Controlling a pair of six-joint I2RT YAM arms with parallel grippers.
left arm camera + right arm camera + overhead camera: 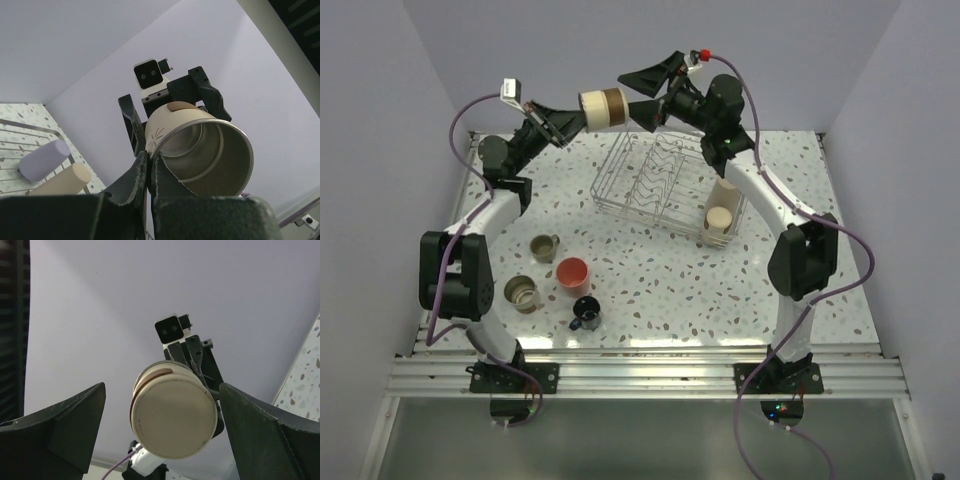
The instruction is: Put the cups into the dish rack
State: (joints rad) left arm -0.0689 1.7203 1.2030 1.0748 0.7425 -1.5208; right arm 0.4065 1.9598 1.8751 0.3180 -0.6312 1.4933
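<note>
My left gripper (572, 118) is shut on the rim of a cream metallic cup with a brown band (604, 107) and holds it sideways, high above the table's back. In the left wrist view my left gripper (149, 167) pinches the rim of this cup (200, 150), whose mouth faces the camera. My right gripper (624, 95) is open, its fingers either side of the cup's base without touching. The right wrist view shows that base (174, 416) between the wide fingers of my right gripper (162, 390). The wire dish rack (645, 175) holds a beige tumbler (720, 215) and a lavender cup (44, 159).
On the table's left stand two grey-beige cups (544, 246) (522, 292), a coral cup (572, 274) and a small black mug (587, 314). Walls close in the table at the back and on both sides.
</note>
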